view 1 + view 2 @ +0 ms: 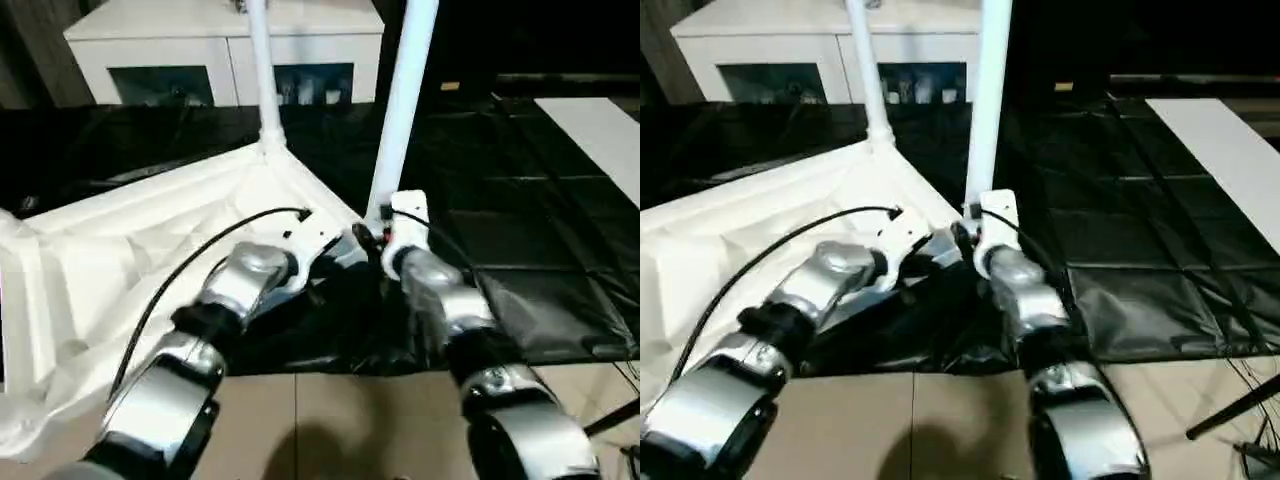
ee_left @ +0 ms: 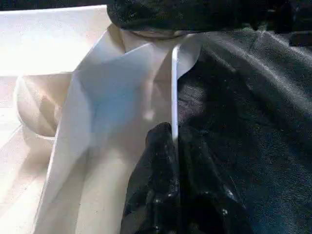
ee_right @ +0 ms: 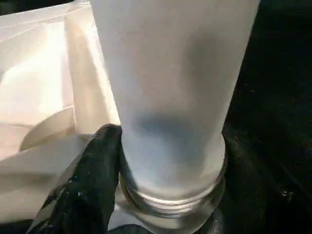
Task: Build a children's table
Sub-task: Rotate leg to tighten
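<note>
The white plastic rectangular table top lies upside down on the large black-covered work table, ribbed underside up, one corner pointing toward the robot. A long tapered white tube leg already stands upright in the far corner socket. A second white tube leg stands at the near corner, leaning slightly, its lower end at the rounded socket there.

The right gripper is wrapped about the base of this second leg: in the right wrist view a black finger presses the side of the tube just above its ridged, thread-like collar, so the jaws stand partly open around the tube. The left gripper has its fingers pinched together on the thin upright rim of the table top beside that corner, holding the top steady.

The step in hand looks like seating or screwing the second leg into its corner socket, with two legs yet to come. The collar seems not fully sunk into the socket, though the joint itself is partly hidden. The next move likely calls for keeping the tube square to the socket while turning or pressing it home, with the left gripper bracing the top against twisting; a tilted leg could bind or cross the thread
</note>
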Tool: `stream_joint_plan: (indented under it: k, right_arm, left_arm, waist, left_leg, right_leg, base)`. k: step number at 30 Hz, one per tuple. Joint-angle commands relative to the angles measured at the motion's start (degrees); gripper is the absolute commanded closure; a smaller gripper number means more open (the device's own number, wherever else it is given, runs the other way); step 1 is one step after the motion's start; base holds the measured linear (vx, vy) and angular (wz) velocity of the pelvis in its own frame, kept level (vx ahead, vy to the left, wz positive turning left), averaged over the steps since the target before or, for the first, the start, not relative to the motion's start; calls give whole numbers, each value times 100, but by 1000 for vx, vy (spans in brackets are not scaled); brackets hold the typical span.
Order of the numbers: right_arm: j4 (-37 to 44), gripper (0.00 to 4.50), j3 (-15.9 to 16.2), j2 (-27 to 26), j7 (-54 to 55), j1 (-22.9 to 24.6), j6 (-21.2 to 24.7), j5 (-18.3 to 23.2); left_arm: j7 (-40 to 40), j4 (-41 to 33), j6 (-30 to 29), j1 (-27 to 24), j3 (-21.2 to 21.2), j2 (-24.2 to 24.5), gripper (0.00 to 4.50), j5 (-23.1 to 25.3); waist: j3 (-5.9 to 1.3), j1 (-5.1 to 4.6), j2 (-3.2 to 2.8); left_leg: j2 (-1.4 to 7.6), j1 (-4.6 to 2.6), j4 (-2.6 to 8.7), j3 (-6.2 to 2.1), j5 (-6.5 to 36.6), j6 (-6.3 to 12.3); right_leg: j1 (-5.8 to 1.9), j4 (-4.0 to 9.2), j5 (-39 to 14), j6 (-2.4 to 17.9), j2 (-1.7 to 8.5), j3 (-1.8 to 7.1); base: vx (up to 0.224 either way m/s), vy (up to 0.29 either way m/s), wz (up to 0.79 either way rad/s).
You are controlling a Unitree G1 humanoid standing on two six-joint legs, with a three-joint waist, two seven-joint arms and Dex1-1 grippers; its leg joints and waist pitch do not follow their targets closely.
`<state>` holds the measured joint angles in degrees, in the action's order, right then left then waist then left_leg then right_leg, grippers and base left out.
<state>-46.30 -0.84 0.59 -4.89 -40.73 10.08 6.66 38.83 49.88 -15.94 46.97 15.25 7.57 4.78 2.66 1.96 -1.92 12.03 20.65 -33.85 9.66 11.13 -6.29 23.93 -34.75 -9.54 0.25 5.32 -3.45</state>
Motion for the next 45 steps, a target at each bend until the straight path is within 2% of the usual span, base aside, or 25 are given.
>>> stream_joint_plan:
  k: [1,2,4,6,7,9,10,12,13,14,15,17,19,22,25,29,30,32,41,45]
  right_arm:
    - [-152,147,-154,-6,-111,50,-38,93]
    - [-152,112,-154,-6,-111,50,-38,93]
    - [59,110,19,118,-398,99,-117,-41]
    - [127,84,189,287,-764,126,-192,-113]
    - [154,67,217,359,-936,143,-175,-88]
    - [294,63,371,554,-1474,218,-101,-93]
    - [503,63,660,817,-2159,341,-21,-176]
    - [555,63,734,886,-2312,373,-18,-210]
    - [766,63,934,1124,-2856,513,-35,-254]
    - [1085,63,1121,1459,-3582,718,-106,-189]
    - [1095,63,1127,1471,-3606,725,-108,-186]
    - [1443,63,1303,1897,-4395,951,-187,-89]
    - [1546,63,1332,2068,-4684,1027,-162,-38]
    - [1638,63,1373,2216,-4926,1096,-134,-35]
    - [1673,63,1370,2223,-4961,1126,-122,-40]
    - [1696,63,1290,2132,-4932,1111,-34,49]
    - [1683,80,1264,2085,-4922,1094,-23,78]
    - [1679,80,1259,2042,-4972,1096,-9,106]
    - [1699,168,1270,1970,-5028,1192,-27,158]
    - [1707,177,1251,1956,-5031,1210,-25,149]
  left_arm:
    - [-84,103,126,-63,-161,137,450,56]
    - [-84,103,126,-63,-161,137,450,56]
    - [247,-51,222,-168,-47,251,450,57]
    - [582,-200,339,-277,98,381,450,65]
    - [780,-286,484,-340,192,456,450,85]
    - [1051,-489,442,-460,261,572,450,57]
    - [1421,-719,561,-583,342,712,450,7]
    - [1520,-779,567,-615,356,745,450,-14]
    - [1844,-978,631,-720,411,870,450,-70]
    - [2374,-1272,716,-883,503,1065,450,-194]
    - [2390,-1283,713,-889,505,1071,450,-198]
    - [2738,-1515,752,-1019,570,1302,450,-254]
    - [2787,-1584,777,-1054,533,1396,450,-266]
    - [2930,-1728,738,-1117,476,1523,450,-314]
    - [2976,-1797,715,-1137,446,1595,450,-325]
    - [3001,-1833,705,-1143,429,1646,450,-343]
    - [3011,-1825,713,-1140,426,1652,450,-346]
    - [3013,-1822,697,-1134,419,1635,450,-342]
    - [3075,-1877,628,-1164,472,1631,450,-369]
    - [3104,-1892,609,-1170,493,1635,450,-367]
  waist:
    - [-404,20,19]
    - [-407,20,19]
    - [-407,22,23]
    - [-404,19,42]
    - [-405,28,31]
    - [-403,33,27]
    - [-390,51,20]
    - [-391,52,14]
    - [-390,53,-6]
    - [-375,68,-2]
    - [-373,86,-4]
    - [-377,120,-20]
    - [-380,129,-25]
    - [-360,132,-11]
    - [-365,128,-15]
    - [-374,117,-16]
    - [-375,116,-4]
    - [-378,113,-12]
    - [-378,118,-12]
    - [-382,115,-18]
  left_leg:
    - [-17,22,370,50,887,360]
    - [-21,24,365,50,867,373]
    - [-22,32,358,53,805,437]
    - [-22,44,360,53,796,464]
    - [-7,37,357,51,805,518]
    - [0,22,356,56,811,536]
    - [21,27,361,58,858,558]
    - [24,26,361,55,863,565]
    - [28,7,364,56,898,528]
    - [35,7,367,62,964,525]
    - [41,3,375,54,1023,530]
    - [64,2,381,57,1127,527]
    - [58,-12,376,62,1170,494]
    - [46,-12,387,62,1296,401]
    - [47,-4,393,53,1252,369]
    - [45,-1,390,50,1164,354]
    - [42,1,387,52,1149,360]
    - [39,6,382,51,1099,373]
    - [40,3,383,51,1121,347]
    - [40,4,381,48,1078,355]
  right_leg:
    - [-396,376,-658,1448,179,154]
    - [-402,370,-635,1451,179,157]
    - [-413,363,-576,1472,183,159]
    - [-421,366,-587,1482,185,156]
    - [-414,362,-581,1513,196,158]
    - [-406,360,-578,1536,193,160]
    - [-412,362,-584,1543,195,160]
    - [-408,349,-542,1568,189,157]
    - [-392,347,-576,1584,185,158]
    - [-390,360,-608,1577,187,165]
    - [-404,365,-655,1567,186,159]
    - [-400,360,-675,1546,184,161]
    - [-387,350,-671,1580,180,168]
    - [-380,386,-971,1540,185,170]
    - [-375,384,-1044,1476,187,168]
    - [-374,368,-900,1496,178,166]
    - [-375,367,-879,1496,174,166]
    - [-379,356,-801,1517,173,165]
    - [-380,362,-883,1494,180,166]
    - [-382,352,-779,1520,173,163]
  base:
    - [0,0,0]
    - [0,0,0]
    - [0,0,0]
    - [0,0,0]
    - [0,0,0]
    - [0,0,0]
    - [0,0,0]
    - [0,0,0]
    - [0,0,0]
    - [0,0,0]
    - [0,0,0]
    - [0,0,0]
    - [0,0,0]
    - [0,0,0]
    - [0,0,0]
    - [0,0,0]
    - [0,0,0]
    - [0,0,0]
    - [0,0,0]
    - [0,0,0]
